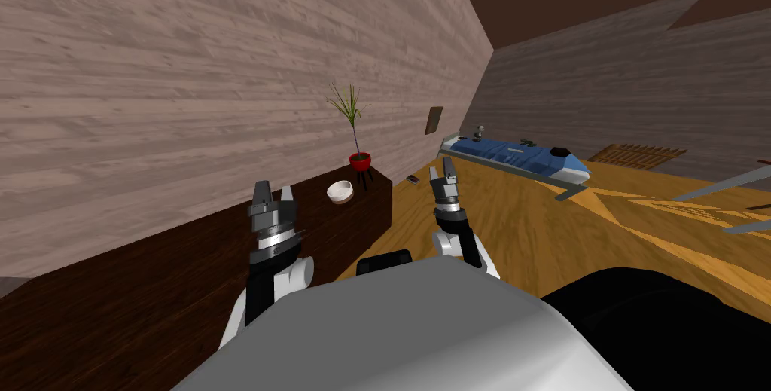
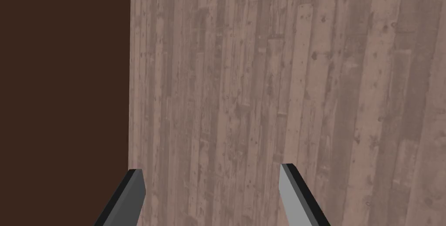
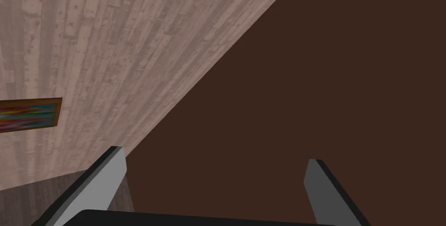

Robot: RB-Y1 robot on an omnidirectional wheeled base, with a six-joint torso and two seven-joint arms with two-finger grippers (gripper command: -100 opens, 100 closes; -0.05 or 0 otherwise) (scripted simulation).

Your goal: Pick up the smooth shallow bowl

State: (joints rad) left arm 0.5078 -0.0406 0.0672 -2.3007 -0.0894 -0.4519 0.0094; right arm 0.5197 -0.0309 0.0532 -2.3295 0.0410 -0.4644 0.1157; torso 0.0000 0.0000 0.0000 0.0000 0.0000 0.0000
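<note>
Nearest in, both arms are raised ahead of the chest. The left gripper (image 1: pixel 272 191) is at 11 o'clock, over the dark brown tabletop (image 1: pixel 135 296). The right gripper (image 1: pixel 443 173) is at 1 o'clock, over the wooden floor (image 1: pixel 527 221) just off the table's long edge. The left wrist view shows that arm's fingers (image 2: pixel 133 188) standing well apart with nothing between them. The right wrist view shows the same for its fingers (image 3: pixel 109 171): jaws wide and empty. Neither blade touches anything. Further out, at about 1 o'clock from the left gripper, the bowl (image 1: pixel 340 191) sits upright on the tabletop near its far end. It is pale, shallow and smooth-sided, and lies between the two grippers but closer to the left one. Just beyond it, at its 1 o'clock, a red pot (image 1: pixel 360 159) on a small dark stand holds a thin, tall plant. The two stand near each other but apart. Past the table's end a small dark item (image 1: pixel 413 178) lies on the floor, too small to tell what it is. Far off at 2 o'clock a bed with blue covers (image 1: pixel 527 156) stands by the back wall. My reading of progress: the bowl is located and in view and nothing is grasped. Left to do are the reach across the tabletop, closing on the rim, and the lift. The left arm looks better placed. The pot is the one thing close enough to be knocked.
</note>
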